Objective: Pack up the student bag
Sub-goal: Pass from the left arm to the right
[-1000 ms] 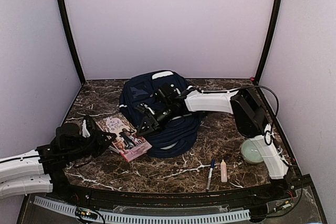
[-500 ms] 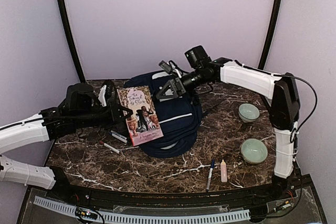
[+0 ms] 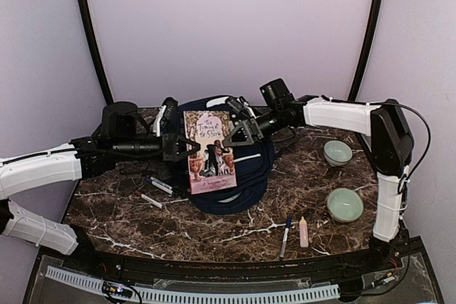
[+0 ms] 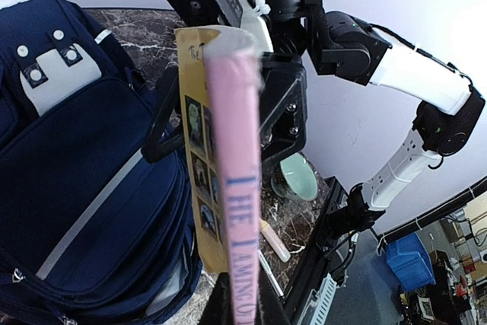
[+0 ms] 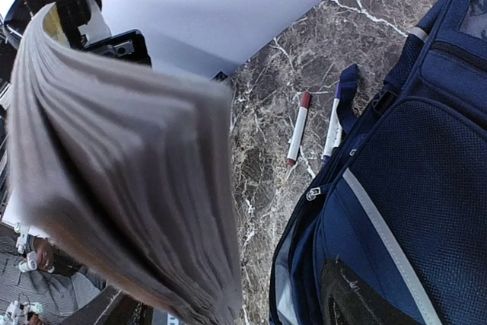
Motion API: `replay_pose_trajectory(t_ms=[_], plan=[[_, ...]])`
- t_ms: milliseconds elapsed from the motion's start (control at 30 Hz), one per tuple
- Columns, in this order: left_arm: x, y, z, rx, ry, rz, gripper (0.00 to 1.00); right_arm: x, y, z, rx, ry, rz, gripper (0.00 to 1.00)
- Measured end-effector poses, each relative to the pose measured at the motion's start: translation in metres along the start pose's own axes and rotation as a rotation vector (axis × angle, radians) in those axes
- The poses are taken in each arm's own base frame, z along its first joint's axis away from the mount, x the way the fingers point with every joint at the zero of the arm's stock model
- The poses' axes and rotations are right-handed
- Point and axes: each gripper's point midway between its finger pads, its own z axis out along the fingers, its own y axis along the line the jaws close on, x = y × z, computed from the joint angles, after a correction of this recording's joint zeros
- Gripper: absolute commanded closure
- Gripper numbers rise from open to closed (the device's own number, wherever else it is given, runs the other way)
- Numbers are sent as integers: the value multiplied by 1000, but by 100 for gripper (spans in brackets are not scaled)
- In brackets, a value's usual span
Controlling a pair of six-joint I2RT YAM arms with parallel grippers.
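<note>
Left arm reaching in from the left over the marble table [image 3: 299, 183], above two markers [image 3: 159, 186] lying near the bag's left side. Left gripper [image 3: 187, 149] clenched on the spine edge of a book [image 3: 211, 149], which is held upright in the air with its cover toward the top camera. Bag [image 3: 253, 176] lying at the centre of the table, directly behind and below the book. Right gripper [image 3: 239, 133] released, its jaws spread on either side of the book's page edge. Two bowls [image 3: 337, 152] stand to the right of the bag, well apart from it. A pen [image 3: 286, 235] and a pink tube [image 3: 303, 231] lie side by side at the near edge.
</note>
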Motion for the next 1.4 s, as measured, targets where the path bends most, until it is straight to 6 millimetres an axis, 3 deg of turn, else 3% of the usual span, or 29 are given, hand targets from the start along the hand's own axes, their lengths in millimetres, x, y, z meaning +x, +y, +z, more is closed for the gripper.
replay_pose_trajectory(t_ms=[167,400,500,600,700,933,1267,1400], plan=[[-15,0,2,62,-33,6,100,2,18,-3,-53,-27,-15,27],[-32,3,-3,90,-82,3,100,-2,54,-7,-183,-68,-47,41],[-37,13,-4,67,-94,-9,100,1,65,-11,-229,-89,-32,51],[-37,29,-2,19,-95,-33,100,3,75,-12,-263,-105,-16,58],[-36,33,0,10,-94,-42,100,1,80,-11,-277,-111,1,63],[-41,32,-2,28,-122,-51,100,-11,76,-8,-277,-110,40,74],[-38,36,-6,28,-132,-57,100,-21,44,8,-223,-99,153,70],[-38,35,-6,36,-136,-56,100,-26,43,11,-198,-98,141,85]])
